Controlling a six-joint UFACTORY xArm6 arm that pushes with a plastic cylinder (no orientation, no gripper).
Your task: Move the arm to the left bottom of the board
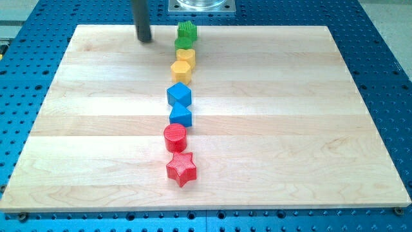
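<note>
My tip [145,39] rests on the wooden board [96,129] near its top edge, left of centre. It stands to the left of a column of blocks and touches none. From top to bottom the column holds a green star [187,29], a green round block [183,43], a yellow block [187,57], a yellow hexagon [181,70], a blue cube-like block [179,95], a blue triangle-like block [181,115], a red cylinder [175,137] and a red star [181,168].
The board lies on a blue perforated table [26,71]. A metal base plate [201,6] sits beyond the board's top edge.
</note>
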